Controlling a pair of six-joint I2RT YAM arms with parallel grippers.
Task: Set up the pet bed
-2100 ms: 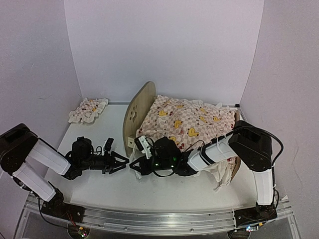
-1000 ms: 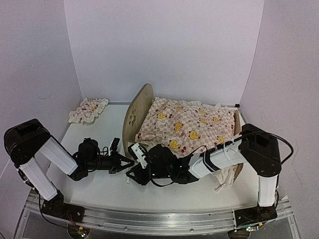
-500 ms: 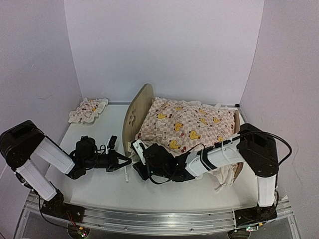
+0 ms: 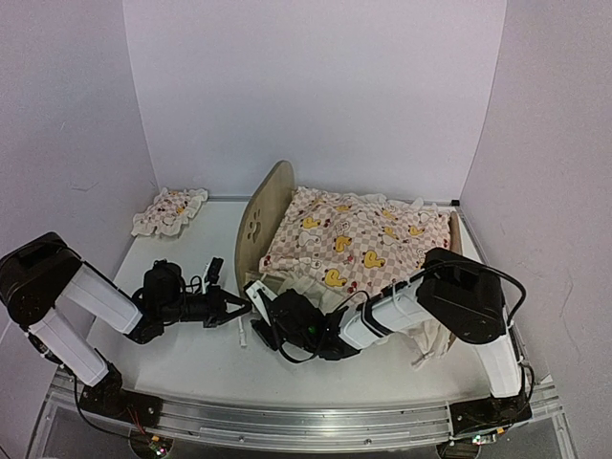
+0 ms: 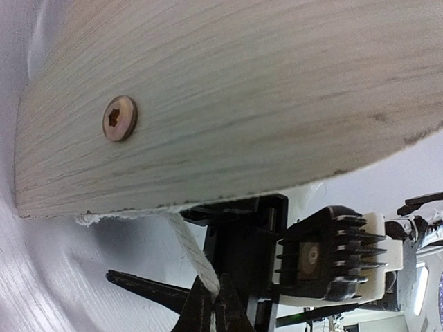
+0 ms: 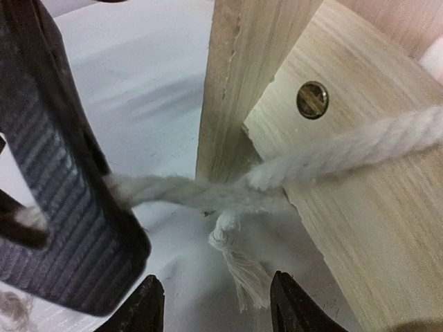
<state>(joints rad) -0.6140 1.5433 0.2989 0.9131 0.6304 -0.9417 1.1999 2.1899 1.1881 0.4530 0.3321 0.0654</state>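
On a white table (image 4: 182, 368), the plywood pet bed (image 4: 251, 251) stands toward the back right, its rounded headboard (image 4: 265, 196) with the paw-print cutout on the left end. A pink checkered duck-print cover (image 4: 368, 234) is spread over the frame, its frill hanging off the near side. A matching ruffled pillow (image 4: 169, 210) lies well apart in the far left corner. Both arms reach low to the bed's near left corner. The left gripper (image 4: 237, 306) is pinched closed on a white cotton cord (image 6: 346, 149) that runs from under the headboard. The right gripper (image 6: 218, 304) is held apart, gripping nothing, with the cord's frayed end (image 6: 235, 266) between its fingertips. A brass screw (image 5: 119, 118) sits in the wood above
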